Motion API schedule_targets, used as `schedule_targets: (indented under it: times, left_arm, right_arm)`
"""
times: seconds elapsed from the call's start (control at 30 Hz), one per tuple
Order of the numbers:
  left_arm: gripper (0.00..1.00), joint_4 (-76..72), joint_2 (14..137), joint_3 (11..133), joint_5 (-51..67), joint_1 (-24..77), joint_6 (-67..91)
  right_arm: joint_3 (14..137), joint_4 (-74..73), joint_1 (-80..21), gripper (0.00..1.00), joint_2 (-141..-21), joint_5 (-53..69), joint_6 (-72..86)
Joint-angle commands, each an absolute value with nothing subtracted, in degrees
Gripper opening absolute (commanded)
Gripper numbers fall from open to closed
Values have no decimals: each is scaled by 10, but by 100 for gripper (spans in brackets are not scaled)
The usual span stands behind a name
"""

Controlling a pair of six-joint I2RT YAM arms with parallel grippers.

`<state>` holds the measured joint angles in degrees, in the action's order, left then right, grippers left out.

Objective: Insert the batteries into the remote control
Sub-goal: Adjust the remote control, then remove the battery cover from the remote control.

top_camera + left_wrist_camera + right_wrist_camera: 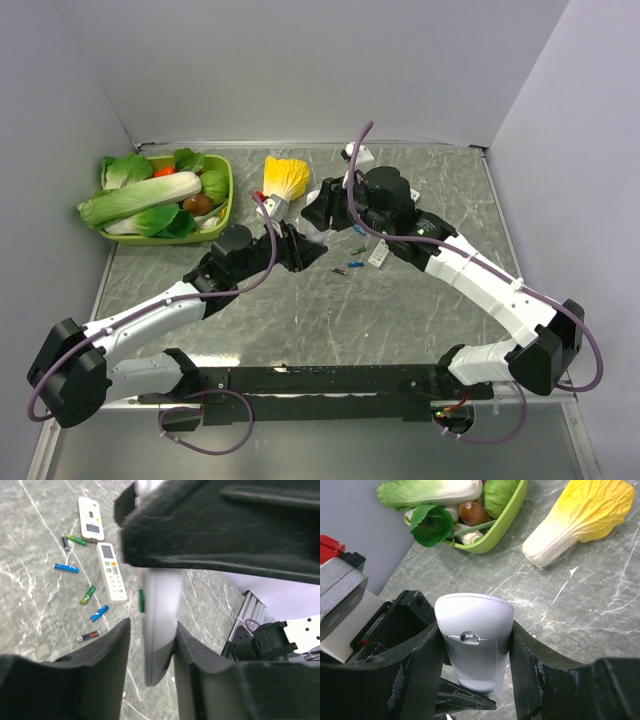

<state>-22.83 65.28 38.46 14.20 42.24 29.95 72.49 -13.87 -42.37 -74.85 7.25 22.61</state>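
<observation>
A white remote control hangs in the air between both grippers, its back with the battery cover facing the right wrist camera. My right gripper is shut on its two sides. In the left wrist view the same remote shows edge-on between the fingers of my left gripper. One finger touches it and the other stands off with a gap, so this gripper is open. Several batteries lie on the table: blue, green, reddish. From above the grippers meet near the table's middle.
Two more white remotes lie by the batteries. A green basket of vegetables stands at the back left, with a yellow cabbage beside it. Grey walls close the table on three sides.
</observation>
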Motion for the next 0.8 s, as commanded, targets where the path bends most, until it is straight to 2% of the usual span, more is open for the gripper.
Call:
schedule_targets:
  times: [0.0, 0.1, 0.13, 0.17, 0.2, 0.27, 0.3, 0.37, 0.4, 0.47, 0.57, 0.6, 0.77]
  left_arm:
    - [37, -243, 630, 385, 132, 425, 276]
    - [36, -250, 628, 387, 128, 424, 286]
    - [19, -257, 625, 384, 129, 425, 290]
    - [10, -258, 625, 383, 131, 425, 294]
    - [3, -258, 625, 382, 137, 425, 295]
    - [1, -246, 621, 381, 135, 425, 299]
    - [1, -243, 615, 377, 131, 425, 299]
    - [1, -232, 601, 373, 126, 424, 301]
    - [1, -229, 597, 369, 121, 424, 301]
    - [1, -213, 587, 367, 120, 424, 300]
    - [1, -200, 577, 363, 128, 424, 301]
    - [1, -199, 575, 361, 132, 424, 301]
    - [1, -176, 552, 363, 143, 424, 292]
  right_arm:
    - [737, -98, -439, 0, -735, 69, 249]
    - [724, -91, -442, 0, -732, 65, 255]
    - [721, -91, -442, 4, -731, 68, 257]
    - [715, -90, -442, 16, -725, 72, 256]
    - [714, -89, -441, 39, -720, 75, 245]
    - [703, -84, -440, 59, -698, 78, 224]
    - [701, -83, -439, 73, -689, 78, 186]
    - [700, -85, -438, 80, -665, 82, 137]
    - [696, -84, -439, 88, -657, 88, 86]
    - [669, -65, -437, 93, -629, 111, 24]
    - [595, 13, -437, 94, -582, 186, -108]
    - [580, 43, -435, 97, -571, 211, -143]
    - [591, 3, -437, 99, -572, 279, -253]
